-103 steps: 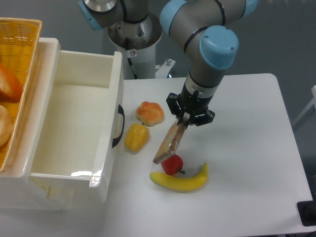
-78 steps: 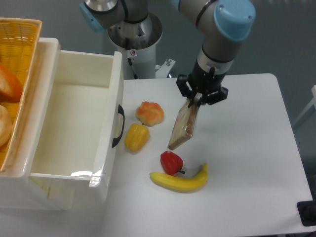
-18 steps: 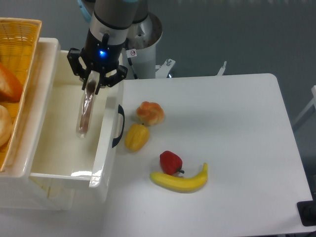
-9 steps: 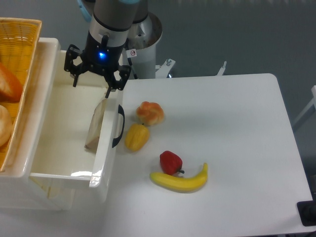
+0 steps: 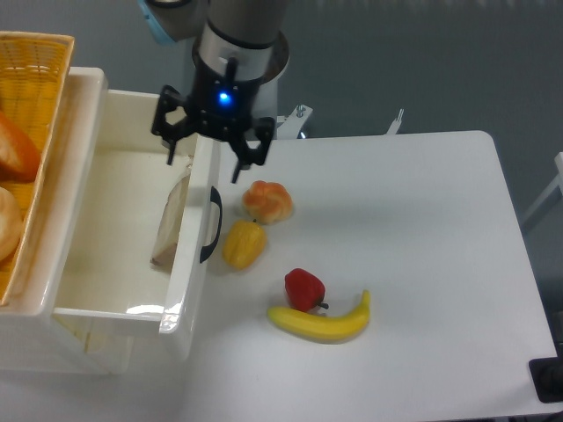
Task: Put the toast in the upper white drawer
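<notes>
Pale tan toast (image 5: 171,221) stands on edge inside the drawer (image 5: 75,264), leaning against the inner side of the front wall, just behind the black handle (image 5: 211,223). Nothing grips it. From the middle of the table (image 5: 422,264), the drawer lies toward 9 o'clock, with its open top facing the camera.

The arm comes down from 12 o'clock, its grey wrist tilted off straight down with a blue light glowing on the wrist housing. The gripper (image 5: 204,170) hangs above the drawer's right rear corner, straddling the front wall; its two black fingers are spread wide and empty, one over the drawer's inside and the other over the table just above the bun (image 5: 266,201).

At 9 o'clock from the table's middle, just right of the handle, sits a yellow pepper (image 5: 243,244), with the bun just above it. Toward 7 o'clock a red pepper (image 5: 304,289) touches a banana (image 5: 322,322). A wicker basket (image 5: 26,132) sits on the cabinet at the far left.
</notes>
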